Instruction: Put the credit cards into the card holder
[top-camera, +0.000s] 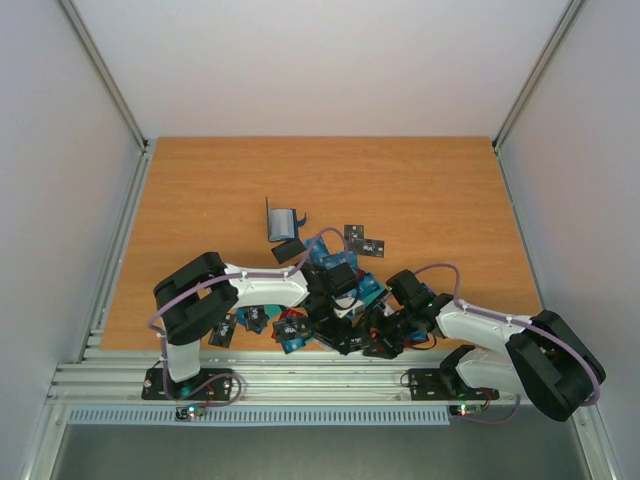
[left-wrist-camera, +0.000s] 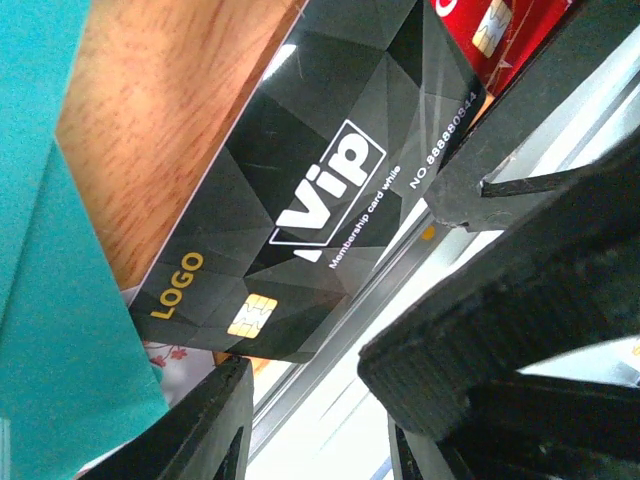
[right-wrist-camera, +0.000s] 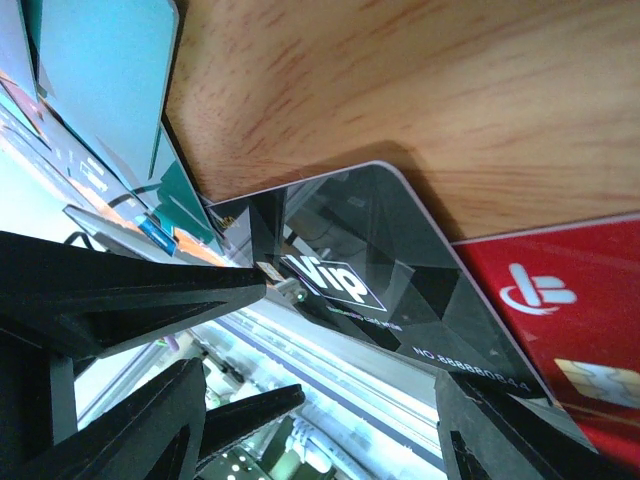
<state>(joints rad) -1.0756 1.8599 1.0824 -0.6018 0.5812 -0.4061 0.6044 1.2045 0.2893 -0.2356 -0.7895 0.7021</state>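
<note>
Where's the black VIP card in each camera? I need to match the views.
Top external: cannot be singled out; at best it is somewhere in the card pile.
Left wrist: the black VIP card runs diagonally across the centre.
Right wrist: it lies at centre, slanting toward the lower right.
Shared landmark: the red card next to its number end, in both wrist views.

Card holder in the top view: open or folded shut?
Open: the card holder lies spread, its lighter grey-blue inside facing the camera. Whether it holds anything, cannot tell.
</note>
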